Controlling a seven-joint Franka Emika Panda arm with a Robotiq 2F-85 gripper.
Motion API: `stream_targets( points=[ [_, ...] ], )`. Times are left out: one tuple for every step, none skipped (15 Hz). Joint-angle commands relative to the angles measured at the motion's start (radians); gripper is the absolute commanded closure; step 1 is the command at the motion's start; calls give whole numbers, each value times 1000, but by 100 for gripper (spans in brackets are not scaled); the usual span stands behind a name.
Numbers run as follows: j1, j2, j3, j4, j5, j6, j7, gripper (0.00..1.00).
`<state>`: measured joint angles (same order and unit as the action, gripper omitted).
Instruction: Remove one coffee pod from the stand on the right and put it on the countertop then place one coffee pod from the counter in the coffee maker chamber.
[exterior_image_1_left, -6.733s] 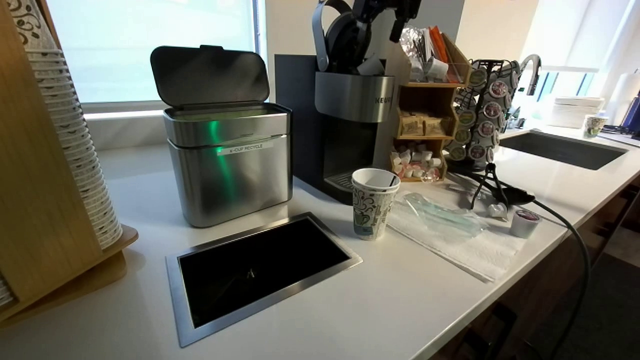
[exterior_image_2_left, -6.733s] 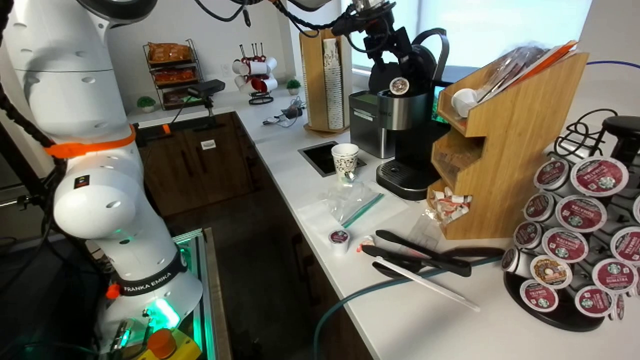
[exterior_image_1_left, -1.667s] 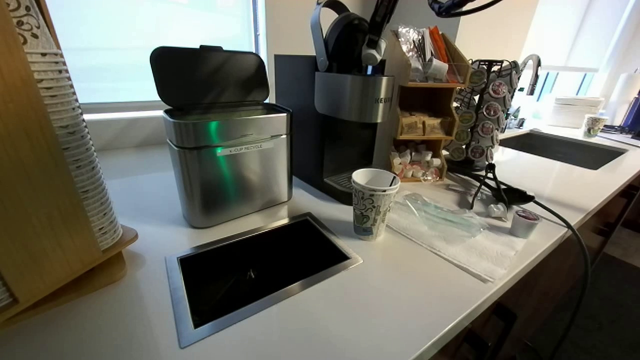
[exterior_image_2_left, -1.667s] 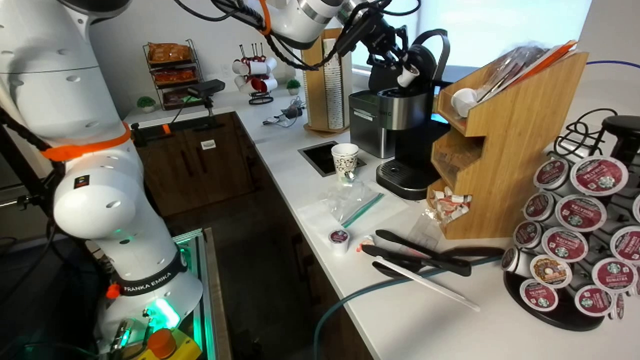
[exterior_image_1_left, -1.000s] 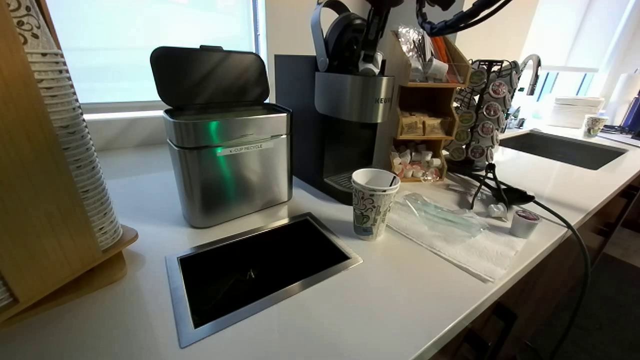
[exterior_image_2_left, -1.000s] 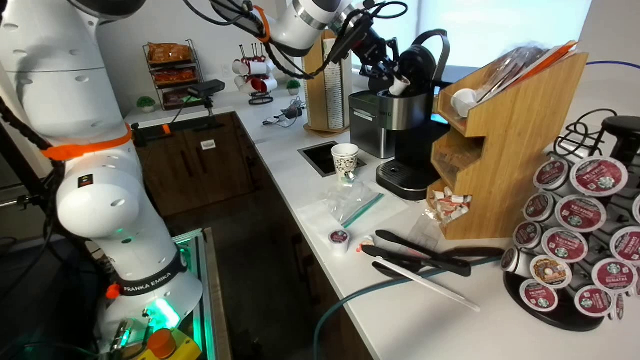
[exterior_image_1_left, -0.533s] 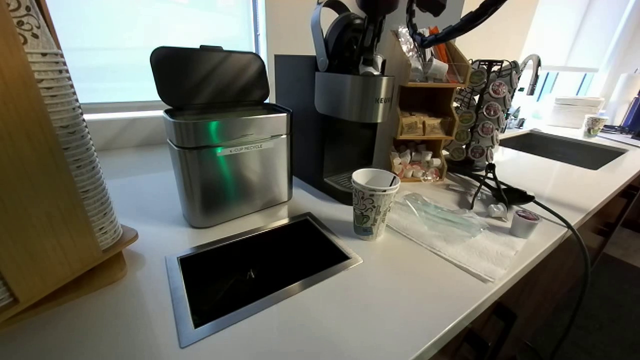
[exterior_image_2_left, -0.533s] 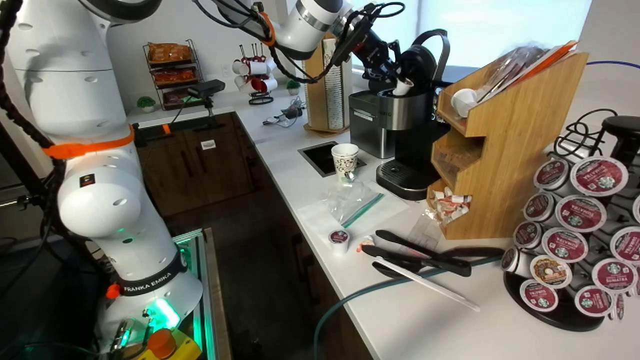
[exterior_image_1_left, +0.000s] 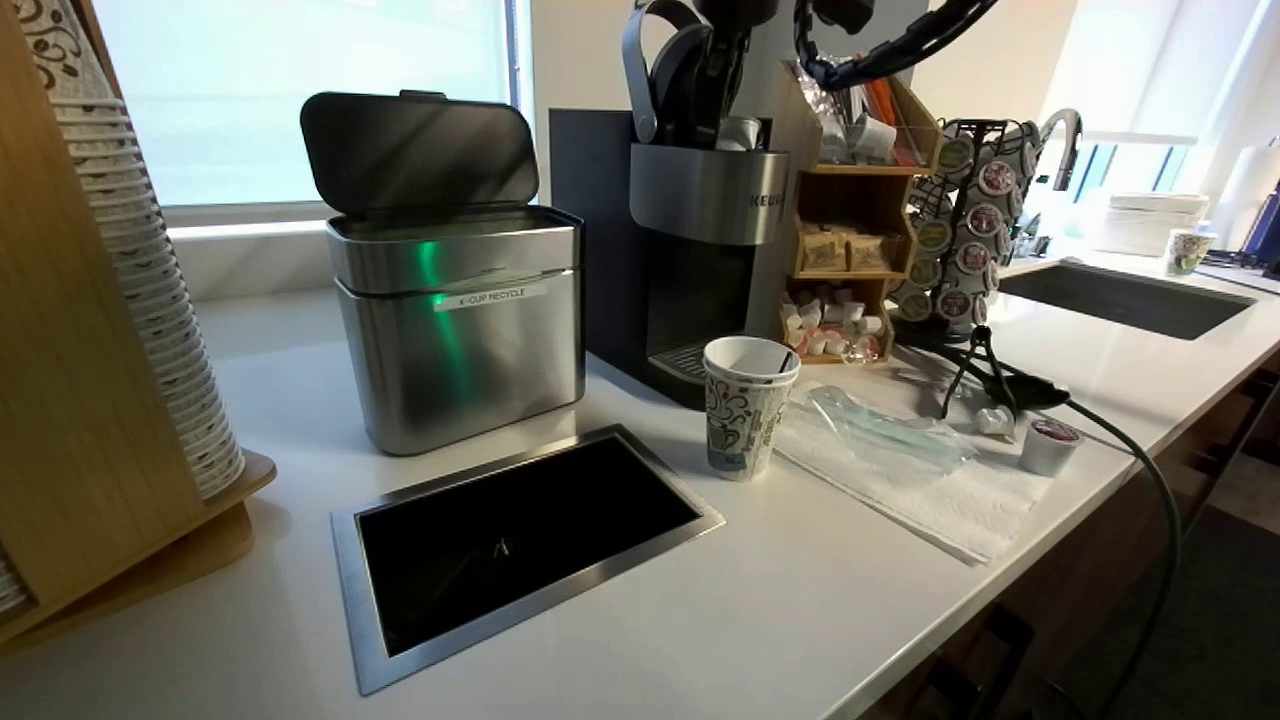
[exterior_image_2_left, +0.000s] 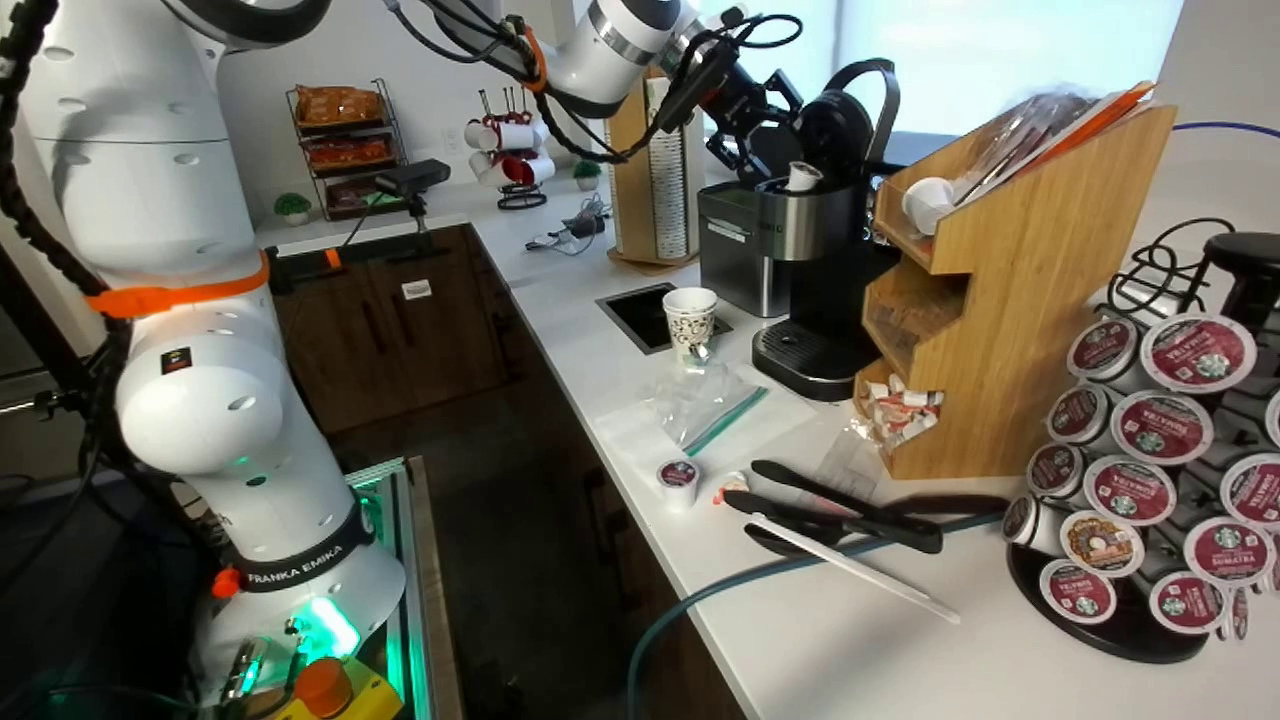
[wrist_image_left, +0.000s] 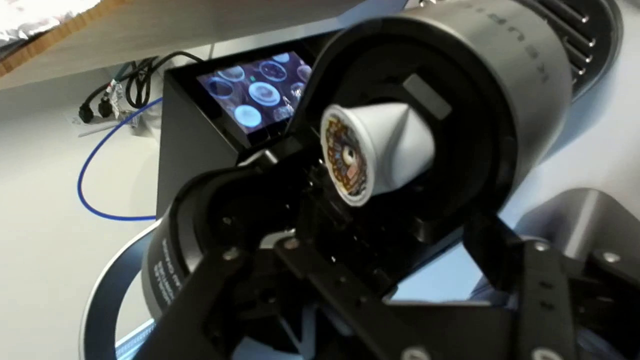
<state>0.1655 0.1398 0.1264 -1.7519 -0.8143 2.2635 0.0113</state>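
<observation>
1. A loose pod (exterior_image_2_left: 678, 484), pale-walled with a round maroon lid, stands lid up near the edge of the smooth white countertop (exterior_image_2_left: 850, 665), in front of the coffee maker (exterior_image_2_left: 805, 230) and well apart from it.
2. A crinkled clear bag (exterior_image_2_left: 705, 400) with a green zip strip lies between that pod and the coffee maker.
3. Just beside the coffee maker, on its left in an exterior view, is a bin (exterior_image_2_left: 728, 270) of brushed steel with rounded corners.
4. My claw (exterior_image_2_left: 770, 138) hangs above the coffee maker, towards its upper left. My jaws stand wide apart and I grip nothing; my black linkages are hard, flat and dotted with round screw heads. A gap shows between me and the tilted pod (exterior_image_2_left: 803, 177). Whether a jaw brushes the coffee maker, I cannot tell.
5. That tilted pod leans in the coffee maker's round black well (wrist_image_left: 472, 145), its brown-printed lid turned sideways, its white wall sharply creased. How deep it sits I cannot tell.
6. The coffee maker wears a curved grey-silver band over black, its rounded head (exterior_image_2_left: 830, 125) raised.
7. Right of the coffee maker is a smooth wooden shelf (exterior_image_2_left: 1030, 330).
8. Farther right of the coffee maker, the dark, round-based stand (exterior_image_2_left: 1125, 642) carries columns of maroon-lidded pods (exterior_image_2_left: 1163, 425).
</observation>
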Motion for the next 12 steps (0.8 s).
stream_targets(
  points=[
    [-17, -42, 1, -34, 97, 118, -9, 0],
    [-16, -49, -6, -35, 92, 129, 23, 0],
    [-10, -55, -18, -32, 55, 121, 98, 0],
    [-11, -68, -23, -43, 44, 124, 149, 0],
    [-9, -77, -28, -48, 28, 118, 204, 0],
    [-8, -85, -31, -49, 18, 98, 266, 0],
    [-9, -90, -35, -47, 8, 87, 323, 0],
    [-12, -101, -36, -51, 22, 73, 366, 0],
    [-15, -113, -40, -59, 24, 77, 416, 0],
    [-23, -130, -45, -72, 31, 87, 458, 0],
    [-30, -143, -50, -82, 41, 96, 498, 0],
    [-42, -161, -55, -99, 79, 110, 514, 0]
  ],
)
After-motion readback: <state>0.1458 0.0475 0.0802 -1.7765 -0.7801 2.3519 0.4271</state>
